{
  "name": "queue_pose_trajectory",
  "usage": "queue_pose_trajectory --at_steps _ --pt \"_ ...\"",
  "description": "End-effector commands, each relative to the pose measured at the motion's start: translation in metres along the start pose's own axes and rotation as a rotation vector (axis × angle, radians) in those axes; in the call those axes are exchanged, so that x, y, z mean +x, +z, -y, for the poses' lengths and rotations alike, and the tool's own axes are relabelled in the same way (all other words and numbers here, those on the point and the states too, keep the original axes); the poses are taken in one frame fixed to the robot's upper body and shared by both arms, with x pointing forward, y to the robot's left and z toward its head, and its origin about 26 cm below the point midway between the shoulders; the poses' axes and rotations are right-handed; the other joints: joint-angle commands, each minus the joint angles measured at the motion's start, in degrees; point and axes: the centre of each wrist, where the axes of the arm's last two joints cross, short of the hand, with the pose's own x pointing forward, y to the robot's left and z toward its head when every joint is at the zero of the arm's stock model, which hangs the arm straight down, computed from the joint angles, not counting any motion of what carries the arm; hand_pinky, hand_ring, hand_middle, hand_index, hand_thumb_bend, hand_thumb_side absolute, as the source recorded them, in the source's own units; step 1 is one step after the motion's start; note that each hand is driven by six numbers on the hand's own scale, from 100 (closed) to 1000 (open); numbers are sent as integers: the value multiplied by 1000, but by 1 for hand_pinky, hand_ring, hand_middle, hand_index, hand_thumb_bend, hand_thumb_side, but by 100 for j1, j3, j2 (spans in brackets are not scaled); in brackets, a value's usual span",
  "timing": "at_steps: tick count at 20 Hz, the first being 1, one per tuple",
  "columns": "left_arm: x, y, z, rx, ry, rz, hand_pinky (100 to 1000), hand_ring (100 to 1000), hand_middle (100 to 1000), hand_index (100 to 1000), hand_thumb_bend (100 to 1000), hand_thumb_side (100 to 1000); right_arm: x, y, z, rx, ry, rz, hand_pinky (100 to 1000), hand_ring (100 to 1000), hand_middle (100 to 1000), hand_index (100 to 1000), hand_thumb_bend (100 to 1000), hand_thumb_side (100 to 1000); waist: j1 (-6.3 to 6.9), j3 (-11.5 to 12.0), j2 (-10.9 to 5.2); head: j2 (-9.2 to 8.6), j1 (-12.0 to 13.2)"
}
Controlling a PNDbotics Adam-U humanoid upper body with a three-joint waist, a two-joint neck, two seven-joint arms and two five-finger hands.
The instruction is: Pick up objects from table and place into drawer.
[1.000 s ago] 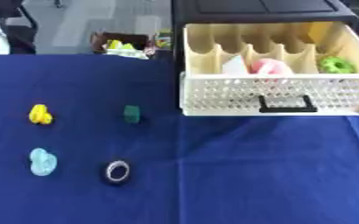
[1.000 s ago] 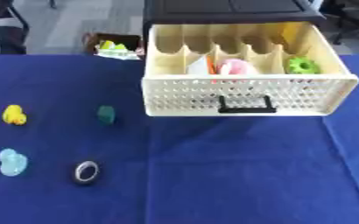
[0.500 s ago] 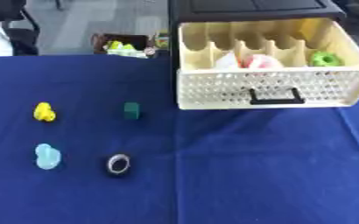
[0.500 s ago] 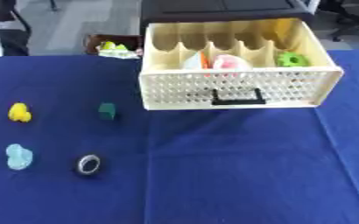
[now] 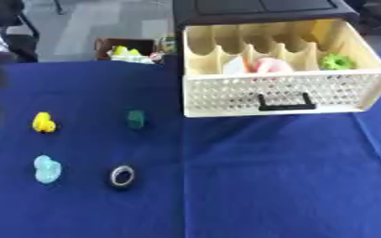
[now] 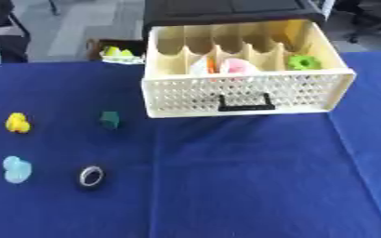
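Left eye view showed only my left hand, so I'd best grasp the ring [image 5: 122, 176] near the table's [image 5: 251, 186] left edge well to the left of the drawer [image 5: 283, 95].

The black cabinet [image 6: 226, 10] above the cream perforated drawer [image 6: 242, 90] is cut off by the top edge. The pink and white things [image 6: 226, 66] inside the drawer are half hidden by its front wall and too blurred to name. The small brown box [image 5: 128, 48] of yellow-green items beyond the table's far edge is blurred, its contents indistinct
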Motion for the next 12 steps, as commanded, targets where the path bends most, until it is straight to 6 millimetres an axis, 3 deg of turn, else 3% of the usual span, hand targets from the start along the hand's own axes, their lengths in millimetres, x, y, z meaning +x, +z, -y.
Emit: queue_pose_trajectory --at_steps 1,3,8,12 --pt "-10 3 -11 -187 -87 30 422 450 545 941 100 404 5 -5 2 12 0 23 694 582 464 751 100 896 10 2 -126 -46 39" --pt "-15 2 -9 -261 -91 11 441 474 589 930 100 574 6 -5 1 17 -3 21 694 581 463 750 100 895 17 0 -120 -71 57" --pt "-25 -3 -6 -406 -108 -30 444 514 641 913 100 849 6 -6 1 23 -8 19 697 580 461 749 100 900 28 -14 -103 -96 105" --pt "-28 -12 -3 -447 -101 -30 448 522 641 914 100 976 5 -5 1 23 -14 7 701 580 460 748 100 906 33 -23 -90 -64 158"
